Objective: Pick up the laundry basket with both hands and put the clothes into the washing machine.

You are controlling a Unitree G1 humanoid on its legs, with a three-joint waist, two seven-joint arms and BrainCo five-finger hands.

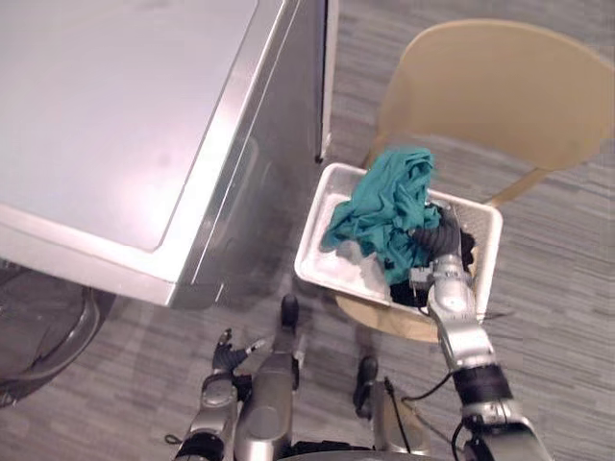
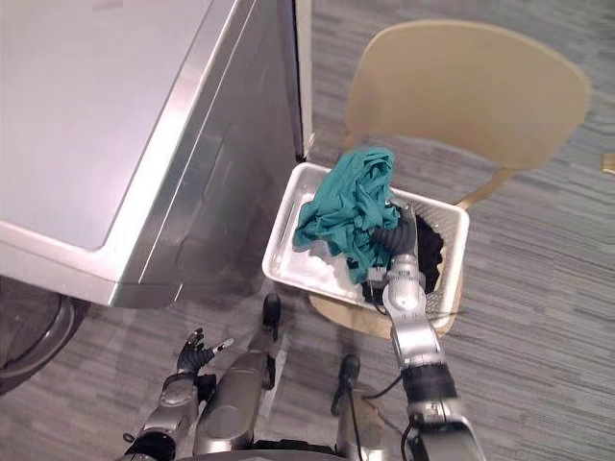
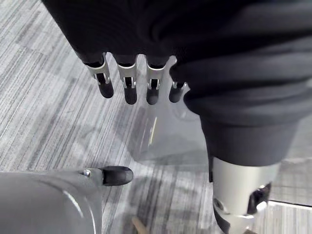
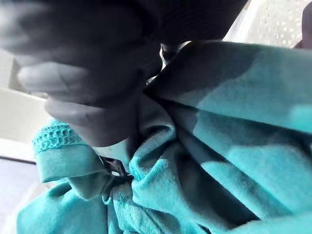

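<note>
Teal cloth [image 1: 384, 204] covers right hand [image 1: 440, 240] front; dark clothes [image 2: 430, 254] half-hidden in basket [image 1: 314, 227].

Left and right eye views: taken from the head, looking steeply down from well above; shared between them, washing machine [image 1: 115, 115] at left, basket [image 1: 317, 230] on chair [image 1: 500, 86] at right, carpet [image 1: 557, 288] around. Left wrist view: along left hand [image 3: 127, 80], down at carpet, close. Right wrist view: along right hand [image 4: 87, 73], hard against teal cloth [image 4: 234, 97].
</note>
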